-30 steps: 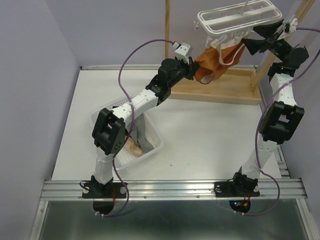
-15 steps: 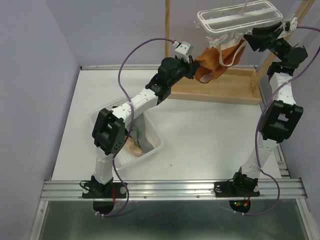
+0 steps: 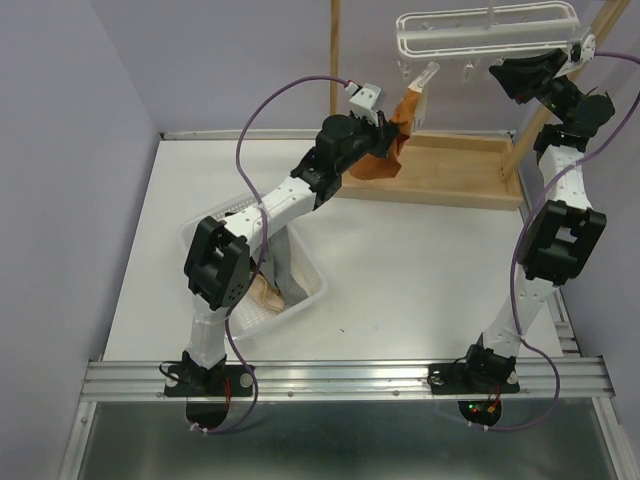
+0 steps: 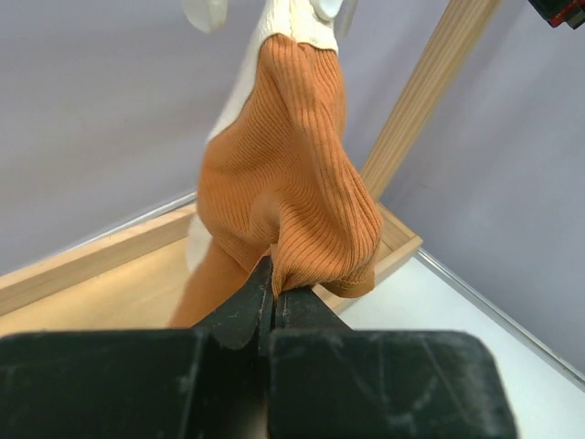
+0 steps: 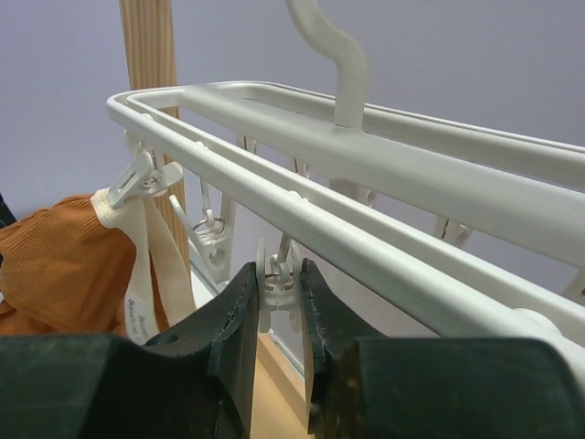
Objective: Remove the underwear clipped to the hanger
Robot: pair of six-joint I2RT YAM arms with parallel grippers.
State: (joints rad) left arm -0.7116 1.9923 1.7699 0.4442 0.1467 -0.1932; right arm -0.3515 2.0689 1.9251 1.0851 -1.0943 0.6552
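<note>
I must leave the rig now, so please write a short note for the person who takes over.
Left gripper: shut on the rust-orange underwear.
Right gripper: shut on a peg under the hanger.
One other peg clips the cream waistband.
Done: cream piece and grey piece lie in the basket.
Left: free that peg, drop the orange piece in the basket.

Arms (image 3: 283, 203) white, black joints (image 3: 218, 262); purple cables (image 3: 262, 105).

White table (image 3: 420, 270) carries a white basket (image 3: 316, 283) and wooden stand base (image 3: 450, 187).
</note>
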